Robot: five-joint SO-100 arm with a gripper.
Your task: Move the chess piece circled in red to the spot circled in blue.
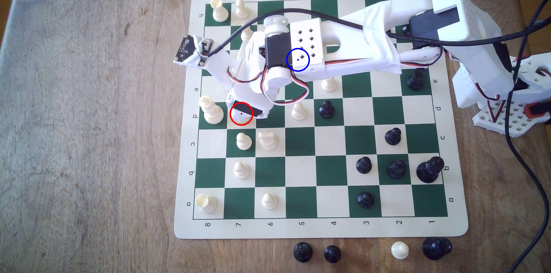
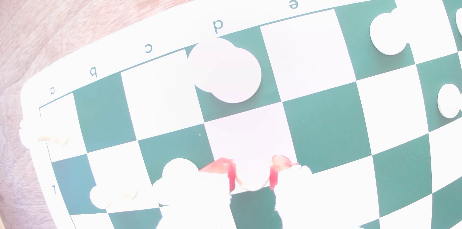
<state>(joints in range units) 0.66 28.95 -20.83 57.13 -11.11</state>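
Eyes on the chess piece circled in red [image 1: 240, 118], standing on the pale square where the file marked "d" meets the rank marked "7". Mostly hidden in the exterior view under the gripper [image 2: 252, 172]. In the wrist view, pinched: red-tipped fingers [image 2: 231, 176] pressed in on either side of its round cream body [image 2: 252, 181]. Cannot tell whether lifted or resting on the square.

Reading the chessboard [image 1: 453, 225] border: letters "a" to "h" down the sides, numerals "8" to "1" along the near edge. Same letters in the wrist view, plus a "7".

Just beside, on the exterior view's left, a tall ridged cream piece [image 1: 211, 112] on d8. Below in that view, a cream pawn [image 1: 243, 141] on c7 and a cream knight [image 1: 267, 140] on c6. To the exterior view's right along file d, another cream pawn [image 1: 298, 111], then a black pawn [image 1: 326, 109].

Up at the spot circled in blue [image 1: 298, 60], covered by the white arm [image 1: 343, 46] lying across it, with a black cable [image 1: 298, 10] looping over.
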